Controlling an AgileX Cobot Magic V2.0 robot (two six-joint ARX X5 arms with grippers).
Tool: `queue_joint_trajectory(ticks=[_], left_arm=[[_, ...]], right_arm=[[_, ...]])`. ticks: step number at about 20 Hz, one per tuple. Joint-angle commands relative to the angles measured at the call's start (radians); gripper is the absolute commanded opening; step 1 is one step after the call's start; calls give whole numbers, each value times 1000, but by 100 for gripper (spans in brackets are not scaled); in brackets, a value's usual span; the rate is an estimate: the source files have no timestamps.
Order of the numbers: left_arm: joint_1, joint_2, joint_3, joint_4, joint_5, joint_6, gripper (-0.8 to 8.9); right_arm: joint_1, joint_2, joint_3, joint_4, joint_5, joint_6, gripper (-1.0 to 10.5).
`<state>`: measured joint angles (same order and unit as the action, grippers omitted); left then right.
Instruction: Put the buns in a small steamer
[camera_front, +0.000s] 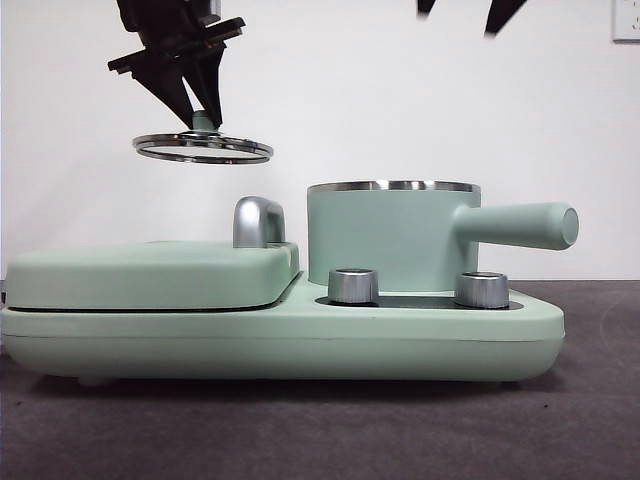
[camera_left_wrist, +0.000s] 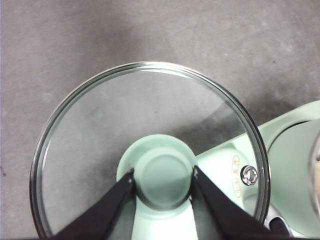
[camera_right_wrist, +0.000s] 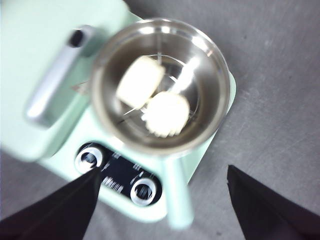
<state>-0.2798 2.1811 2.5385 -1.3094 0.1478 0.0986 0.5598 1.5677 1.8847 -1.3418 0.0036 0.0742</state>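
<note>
the mint-green cooker base (camera_front: 280, 345) sits on the dark table (camera_front: 600, 420), its flat griddle cover (camera_front: 150, 275) beside the small steamer (camera_front: 390, 240), whose top is uncovered. both buns (camera_right_wrist: 152, 97) lie touching on the steamer's floor. the glass lid (camera_front: 203, 148) hangs high over the griddle cover, well apart from the steamer, its green knob clamped in the left gripper (camera_left_wrist: 162, 181). the right gripper (camera_right_wrist: 160, 200), jaws spread wide, holding nothing, hovers above the steamer.

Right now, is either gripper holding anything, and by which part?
The left gripper holds the glass lid by its green knob. The right gripper is open and holds nothing.
</note>
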Motion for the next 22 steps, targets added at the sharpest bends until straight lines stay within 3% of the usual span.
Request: queue_joint_trajectory(ticks=[1, 4, 12, 17, 22], left_arm=[[-21, -7, 47, 17, 2, -14, 51], [-54, -8, 47, 16, 2, -13, 51], [-180, -8, 47, 15, 2, -13, 51], [-272, -7, 47, 15, 2, -13, 51], [-357, -7, 47, 15, 2, -8, 51]], right_arm=[[52, -105, -55, -50, 5, 18, 402], [129, -282, -211, 67, 23, 81, 401], [380, -755, -769, 378, 251, 269, 401], [446, -983, -1036, 486, 253, 319, 401], [454, -1162, -1113, 488, 260, 337, 401]])
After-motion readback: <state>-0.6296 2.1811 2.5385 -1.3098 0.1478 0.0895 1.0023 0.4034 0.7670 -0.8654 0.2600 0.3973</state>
